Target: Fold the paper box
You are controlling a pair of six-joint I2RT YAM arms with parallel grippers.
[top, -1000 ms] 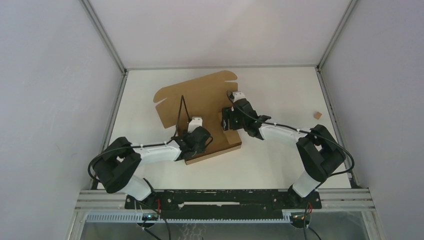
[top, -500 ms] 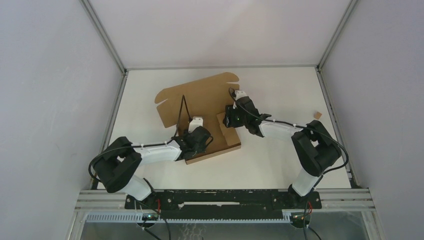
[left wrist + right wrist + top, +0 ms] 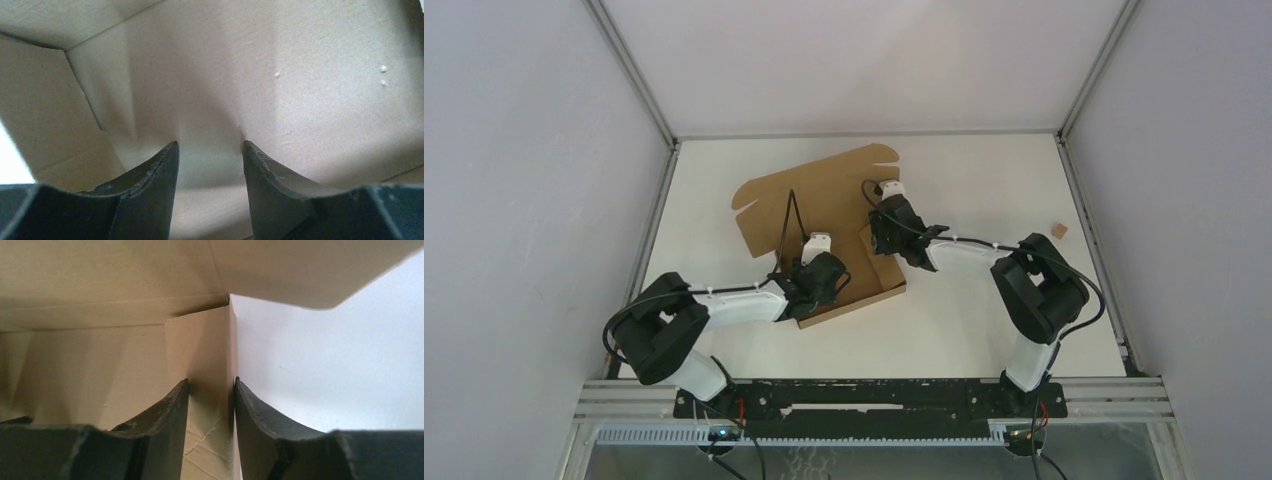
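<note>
Currently the paper box [image 3: 814,195] lies on the white table [image 3: 994,170], left of centre and turned slightly against the table edges. Its far portion is a flat panel with a rounded tab at the far right corner and a notch on the left edge. Its near portion forms a shallow tray, with the near wall and the right-hand side wall raised from the floor.

Left arm: the left gripper [image 3: 210,145] sits over the near left part of the tray, pointing at the cardboard. The jaws stand partly open. The fingers [image 3: 157,172] are parted, and the gap between them shows only the flat cardboard face beyond the tips. The tips lie at or against that face. A crease and an inner corner of the box appear at the upper left of the left wrist view.

Right arm: the right gripper [image 3: 210,382] sits at the right-hand side wall of the tray, close to where that wall meets the flat panel. The jaws are partly open around an upright strip of the wall. One finger lies on the inner side, the other on the outer side next to bare table.

A small brown cardboard scrap [image 3: 1058,230] lies well apart from the box, near the right edge of the table.
</note>
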